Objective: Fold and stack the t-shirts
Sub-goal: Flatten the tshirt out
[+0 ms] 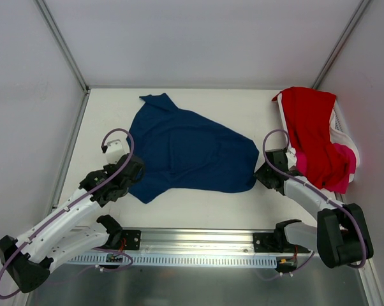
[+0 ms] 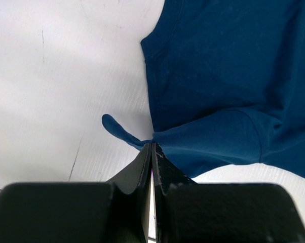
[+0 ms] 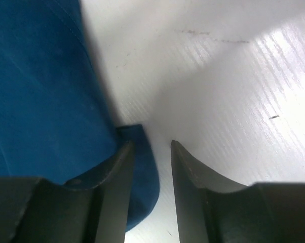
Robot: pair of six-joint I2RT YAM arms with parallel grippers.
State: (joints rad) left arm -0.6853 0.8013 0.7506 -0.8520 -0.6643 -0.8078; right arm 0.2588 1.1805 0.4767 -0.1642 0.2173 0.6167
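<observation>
The navy blue t-shirt (image 1: 192,150) lies spread on the white table, print side not showing. My left gripper (image 1: 138,169) is shut on a pinch of its left edge by a sleeve, and the fabric (image 2: 228,76) bunches into the closed tips of the left gripper (image 2: 151,147). My right gripper (image 1: 258,172) sits low at the shirt's right edge. In the right wrist view the right gripper (image 3: 150,144) has a clear gap between its jaws, with a corner of the navy cloth (image 3: 142,167) lying in the gap beside one finger. The red t-shirt (image 1: 313,137) and the pink one (image 1: 346,159) hang over the basket.
The white plastic basket (image 1: 342,132) stands at the far right against the enclosure wall. White walls with metal frame bars close in the table on three sides. The arms' mounting rail (image 1: 198,245) runs along the near edge.
</observation>
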